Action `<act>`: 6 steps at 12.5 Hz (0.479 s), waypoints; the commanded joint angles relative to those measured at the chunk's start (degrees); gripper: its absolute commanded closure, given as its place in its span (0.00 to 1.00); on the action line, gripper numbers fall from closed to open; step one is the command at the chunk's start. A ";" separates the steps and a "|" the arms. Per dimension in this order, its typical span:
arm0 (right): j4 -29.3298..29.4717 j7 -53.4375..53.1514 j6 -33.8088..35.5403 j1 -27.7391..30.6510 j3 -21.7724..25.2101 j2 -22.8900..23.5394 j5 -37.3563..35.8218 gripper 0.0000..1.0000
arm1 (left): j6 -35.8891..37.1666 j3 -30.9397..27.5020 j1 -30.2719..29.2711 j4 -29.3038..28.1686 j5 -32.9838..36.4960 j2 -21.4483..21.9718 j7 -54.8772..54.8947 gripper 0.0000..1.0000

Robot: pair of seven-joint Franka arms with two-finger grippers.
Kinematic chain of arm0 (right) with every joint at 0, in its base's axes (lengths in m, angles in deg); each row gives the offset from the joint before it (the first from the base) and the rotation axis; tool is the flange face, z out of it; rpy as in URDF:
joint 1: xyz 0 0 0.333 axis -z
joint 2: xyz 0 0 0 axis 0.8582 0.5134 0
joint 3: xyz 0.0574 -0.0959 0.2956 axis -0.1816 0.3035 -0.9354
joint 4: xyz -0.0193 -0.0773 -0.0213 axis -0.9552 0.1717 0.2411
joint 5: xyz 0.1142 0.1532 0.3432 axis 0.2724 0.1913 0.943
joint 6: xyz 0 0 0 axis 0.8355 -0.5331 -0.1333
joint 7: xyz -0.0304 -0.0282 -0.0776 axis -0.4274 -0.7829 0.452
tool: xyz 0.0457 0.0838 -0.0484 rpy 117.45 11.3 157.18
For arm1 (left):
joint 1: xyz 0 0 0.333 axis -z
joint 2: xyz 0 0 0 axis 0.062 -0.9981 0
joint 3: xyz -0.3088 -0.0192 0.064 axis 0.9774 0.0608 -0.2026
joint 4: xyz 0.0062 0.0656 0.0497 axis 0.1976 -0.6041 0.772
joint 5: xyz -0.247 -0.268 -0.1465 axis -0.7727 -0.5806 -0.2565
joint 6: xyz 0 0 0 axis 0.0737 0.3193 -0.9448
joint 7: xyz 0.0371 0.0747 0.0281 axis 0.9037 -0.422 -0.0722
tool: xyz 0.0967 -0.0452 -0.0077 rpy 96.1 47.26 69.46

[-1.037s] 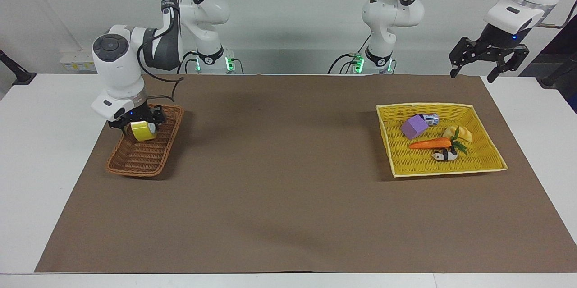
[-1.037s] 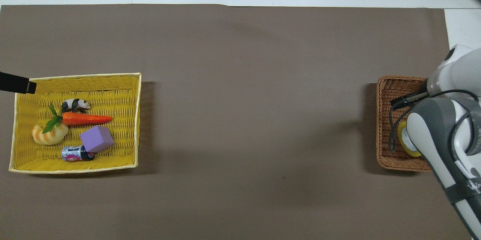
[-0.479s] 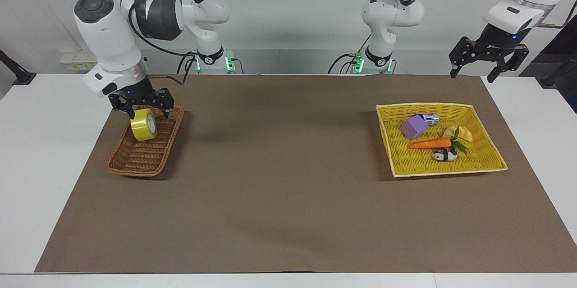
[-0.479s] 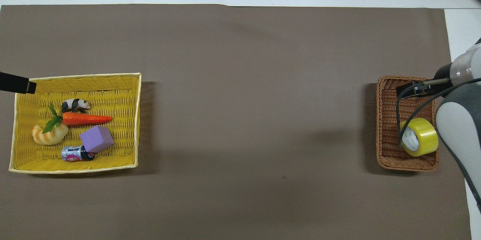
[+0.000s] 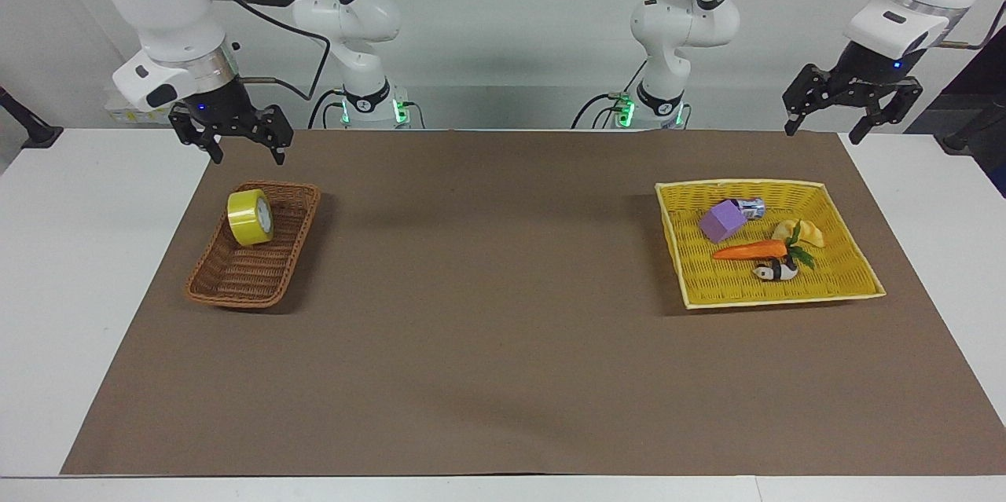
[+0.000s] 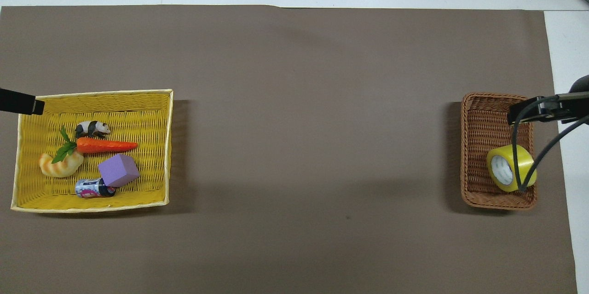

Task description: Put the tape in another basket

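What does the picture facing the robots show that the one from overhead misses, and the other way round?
Only the facing view shows both grippers whole, with the right gripper and left gripper raised, jaws open and empty. Only the overhead view looks straight into the tape's pale core. Both show the tape lying in the brown basket and the yellow tray of toys.

Two woven containers stand on one brown mat [image 5: 503, 345] that covers the bench [image 5: 71, 266]: one dark brown wicker basket [image 5: 244, 282] at the left of the facing frame, and one yellow tray [image 5: 853, 258] at the right. The basket holds a single roll of yellow tape [image 5: 250, 217], while the tray holds five things: one purple block [image 5: 722, 220], one small can [image 5: 752, 208], one carrot [image 5: 750, 251], one croissant [image 5: 809, 233] and one panda figure [image 5: 774, 272]. Two robot arms are present, each with one claw, so two in all: the left claw [image 5: 850, 121] in the upper right of that frame and the right claw [image 5: 245, 147] in the upper left.
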 commanded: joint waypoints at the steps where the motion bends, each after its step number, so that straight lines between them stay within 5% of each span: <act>1: 1.33 -2.09 1.92 0.60 -0.20 0.57 1.89 0.00 | 0.41 0.47 -0.50 -0.80 0.77 0.98 0.01 0.00; 6: 1.24 -1.65 0.26 0.95 -0.20 0.66 0.84 0.00 | 0.41 0.47 -0.50 -0.80 0.77 0.98 0.01 0.00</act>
